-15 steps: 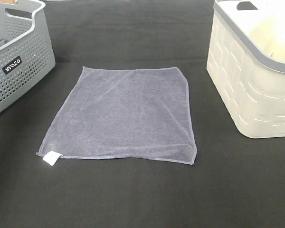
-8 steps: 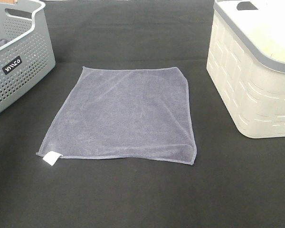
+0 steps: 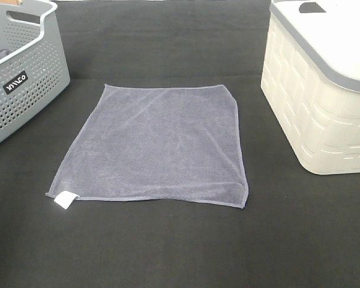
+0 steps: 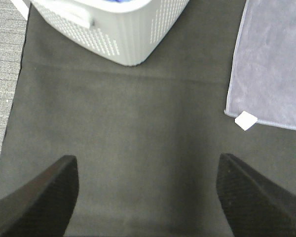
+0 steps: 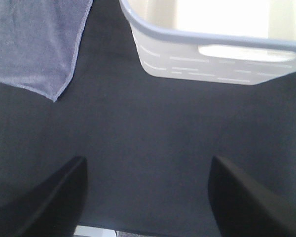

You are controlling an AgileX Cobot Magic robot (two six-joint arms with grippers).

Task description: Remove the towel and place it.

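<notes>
The greyish-lavender towel point(image 3: 156, 144) lies spread flat on the black table, between the two baskets, with its small white tag point(image 3: 65, 200) at the near left corner. Neither gripper shows in the exterior high view. In the left wrist view the towel's edge point(image 4: 271, 64) and tag point(image 4: 245, 120) lie ahead and to one side of my open left gripper point(image 4: 145, 197), which holds nothing. In the right wrist view a towel corner point(image 5: 37, 44) lies off to one side of my open, empty right gripper point(image 5: 148, 197).
A grey perforated basket point(image 3: 24, 78) stands at the far left and shows in the left wrist view point(image 4: 118, 24). A cream basket with a grey rim point(image 3: 324, 90) stands at the right and shows in the right wrist view point(image 5: 212, 54). The table edge point(image 4: 22, 64) lies beside the left gripper.
</notes>
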